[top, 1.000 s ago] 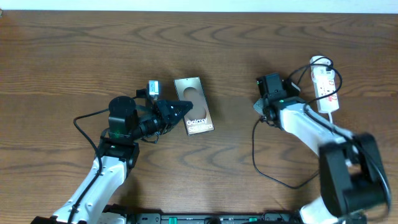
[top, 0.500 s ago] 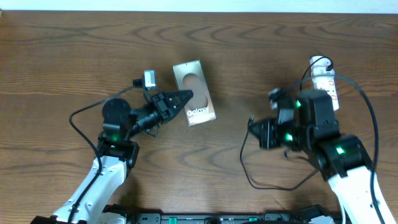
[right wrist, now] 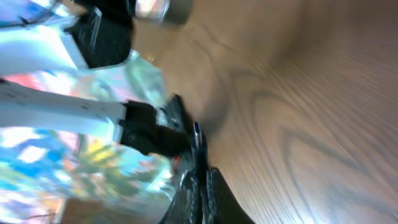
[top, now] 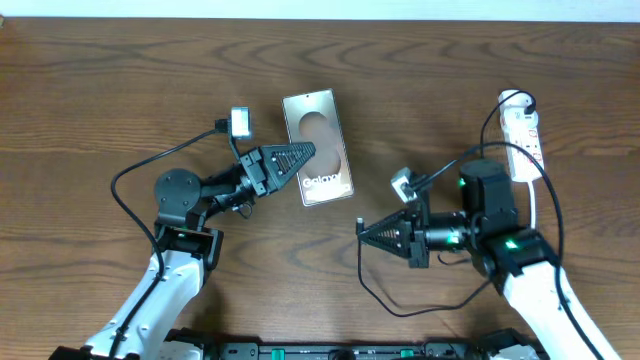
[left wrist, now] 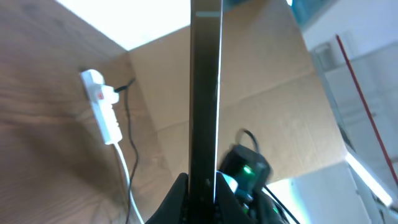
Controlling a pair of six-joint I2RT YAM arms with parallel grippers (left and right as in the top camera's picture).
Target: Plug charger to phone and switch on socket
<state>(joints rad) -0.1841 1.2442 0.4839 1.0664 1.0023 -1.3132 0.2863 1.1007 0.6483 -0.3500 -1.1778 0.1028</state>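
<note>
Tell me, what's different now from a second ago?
The right gripper, shut on the end of the charger, swung away from the socket, down and to the left, and now points toward the phone. The left gripper, clamped on the phone's edge, nudged it slightly away from the robot and turned it a little. The socket stayed where it was.

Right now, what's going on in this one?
The left end effector is shut on the phone, gripping one long edge with the face up. The right end effector is shut and seems to pinch the tip of the charger, pointing toward the phone with a gap between them, so nothing is plugged in yet. The socket lies at the far right, untouched.
</note>
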